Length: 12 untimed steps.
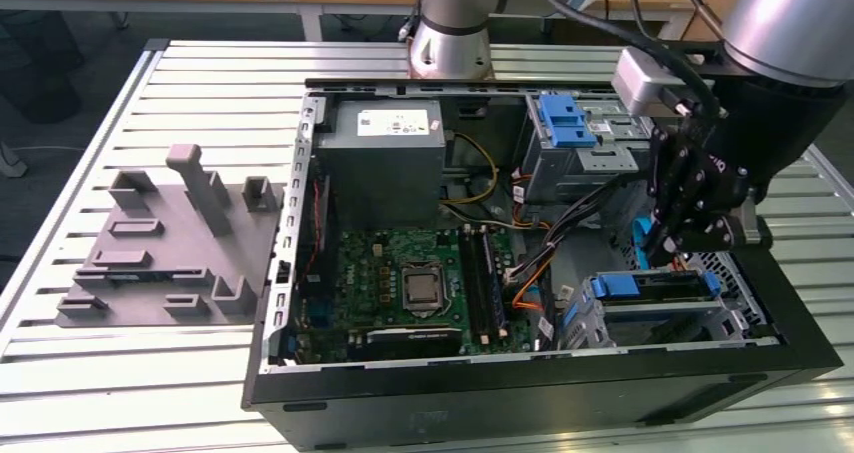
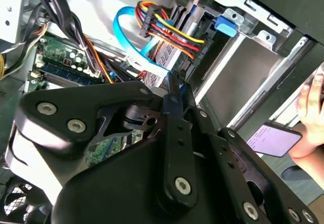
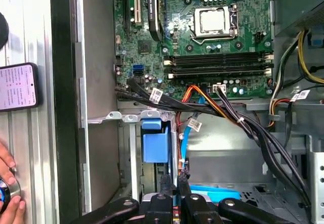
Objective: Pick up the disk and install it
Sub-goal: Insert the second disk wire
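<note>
End effector (image 3: 174, 186) hangs low inside the case (image 1: 534, 413), fingers drawn narrow; whether they hold anything cannot be told. Disk (image 1: 651, 286), blue-bracketed, lies in the near drive bay at the exterior view's right, just below the end effector. Judgement: seating wants a square, level push along the bay rails. Room is tight: cables (image 3: 238, 120) cross close by, and cage (image 1: 587, 143) stands just beyond.

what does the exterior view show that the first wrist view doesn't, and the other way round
Exterior view: the grey fixture block beside the open computer case. First wrist view: a phone and a person's hand outside the case. Both: the motherboard's processor socket and the end effector inside the case.
</note>
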Tool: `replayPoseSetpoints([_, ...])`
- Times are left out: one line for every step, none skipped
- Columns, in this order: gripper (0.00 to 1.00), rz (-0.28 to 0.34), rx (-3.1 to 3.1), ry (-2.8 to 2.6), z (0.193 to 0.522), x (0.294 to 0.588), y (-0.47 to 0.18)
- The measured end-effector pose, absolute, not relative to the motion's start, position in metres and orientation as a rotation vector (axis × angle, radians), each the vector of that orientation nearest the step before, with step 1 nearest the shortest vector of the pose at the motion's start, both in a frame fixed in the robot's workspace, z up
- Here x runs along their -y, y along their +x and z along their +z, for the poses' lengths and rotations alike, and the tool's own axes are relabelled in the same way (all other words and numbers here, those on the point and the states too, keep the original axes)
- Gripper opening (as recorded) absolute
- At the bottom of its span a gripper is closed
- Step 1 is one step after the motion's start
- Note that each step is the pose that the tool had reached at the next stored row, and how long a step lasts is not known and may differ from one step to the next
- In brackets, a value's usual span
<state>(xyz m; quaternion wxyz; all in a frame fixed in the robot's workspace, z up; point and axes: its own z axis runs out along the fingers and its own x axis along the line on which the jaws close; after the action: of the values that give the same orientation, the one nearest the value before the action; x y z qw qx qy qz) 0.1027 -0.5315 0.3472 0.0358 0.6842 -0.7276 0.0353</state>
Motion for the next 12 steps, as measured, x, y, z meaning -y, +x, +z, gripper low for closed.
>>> replayPoseSetpoints([0.16, 0.108, 2.238, 2.098, 0.3458, 0.5327, 0.1027])
replayPoseSetpoints([0.16, 0.108, 2.243, 2.093, 0.3444, 0.5333, 0.1027])
replayPoseSetpoints([0.16, 0.107, 2.249, 2.086, 0.343, 0.5337, 0.1028])
replayPoseSetpoints([0.16, 0.107, 2.255, 2.079, 0.3417, 0.5341, 0.1028])
replayPoseSetpoints([0.16, 0.107, 2.26, 2.074, 0.3403, 0.5345, 0.1028])
replayPoseSetpoints([0.16, 0.107, 2.262, 2.072, 0.3396, 0.5351, 0.1033])
replayPoseSetpoints([0.16, 0.107, 2.262, 2.071, 0.3393, 0.5358, 0.104])
replayPoseSetpoints([0.16, 0.107, 2.262, 2.071, 0.3391, 0.536, 0.1042])
replayPoseSetpoints([0.16, 0.106, 2.262, 2.071, 0.3389, 0.5366, 0.1047])
replayPoseSetpoints([0.16, 0.106, 2.262, 2.071, 0.3387, 0.5374, 0.1051])
replayPoseSetpoints([0.16, 0.106, 2.262, 2.071, 0.3382, 0.5379, 0.1052])
replayPoseSetpoints([0.16, 0.106, 2.262, 2.071, 0.3376, 0.5383, 0.1055])
